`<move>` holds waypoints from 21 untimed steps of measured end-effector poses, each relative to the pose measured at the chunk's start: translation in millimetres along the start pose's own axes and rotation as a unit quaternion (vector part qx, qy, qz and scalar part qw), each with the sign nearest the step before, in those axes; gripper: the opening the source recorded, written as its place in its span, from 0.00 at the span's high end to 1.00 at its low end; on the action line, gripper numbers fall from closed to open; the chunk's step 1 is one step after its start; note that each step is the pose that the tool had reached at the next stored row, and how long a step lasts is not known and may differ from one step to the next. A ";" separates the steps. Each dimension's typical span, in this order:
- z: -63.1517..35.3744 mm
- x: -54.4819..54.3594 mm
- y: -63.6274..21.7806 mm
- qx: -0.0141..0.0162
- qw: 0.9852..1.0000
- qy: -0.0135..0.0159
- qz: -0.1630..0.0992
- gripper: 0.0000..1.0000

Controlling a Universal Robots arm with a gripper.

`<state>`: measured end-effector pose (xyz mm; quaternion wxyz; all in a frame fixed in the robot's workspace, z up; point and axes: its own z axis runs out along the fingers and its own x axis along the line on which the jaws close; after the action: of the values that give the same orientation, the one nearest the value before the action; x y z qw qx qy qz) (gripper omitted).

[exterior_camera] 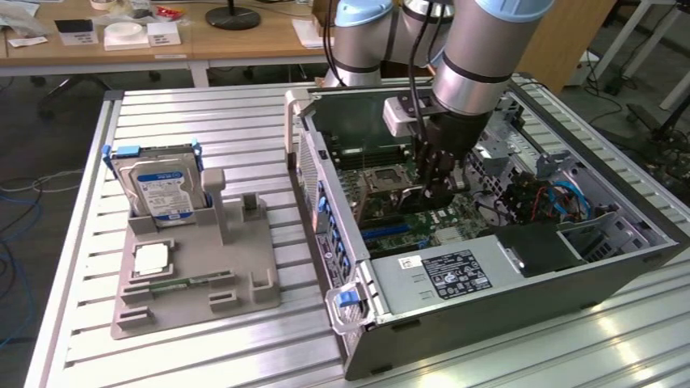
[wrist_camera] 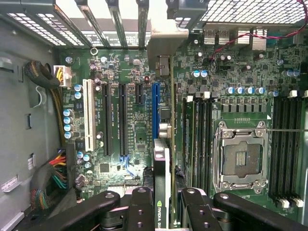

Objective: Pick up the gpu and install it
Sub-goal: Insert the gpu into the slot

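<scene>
Exterior view, from its left: the hard drive [exterior_camera: 161, 190] is sitting in the grey tray [exterior_camera: 216, 295] while the gripper [exterior_camera: 437, 190] is hanging inside the open computer case [exterior_camera: 323, 174]. In the wrist view its fingers [wrist_camera: 141, 207] are pinching the gpu [wrist_camera: 161, 163] edge-on along the blue slot [wrist_camera: 155, 108]; seating it well is likely calling for keeping the card upright and square to that slot

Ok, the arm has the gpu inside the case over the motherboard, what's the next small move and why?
Probably a slow, short push straight toward the motherboard. The gripper is shut on the gpu, held edge-on alongside the long blue slot, with its silver bracket at the case's rear openings. I can't tell whether it's seated yet, so keep it gentle.
</scene>
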<state>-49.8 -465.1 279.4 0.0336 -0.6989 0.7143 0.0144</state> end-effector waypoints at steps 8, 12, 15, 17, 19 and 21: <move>-0.2 0.1 5.1 0.000 1.000 0.000 0.000 0.73; -0.2 0.1 5.7 0.000 1.000 0.000 0.000 0.73; -0.2 0.1 5.8 0.000 1.000 0.000 0.000 0.73; -0.2 0.1 5.8 0.000 1.000 0.000 0.000 0.73; -0.2 0.1 6.8 0.000 1.000 0.000 0.000 0.73; -0.2 0.1 6.9 0.000 1.000 0.000 0.000 0.73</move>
<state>-56.7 -465.1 279.4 0.0336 -0.6988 0.7143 0.0144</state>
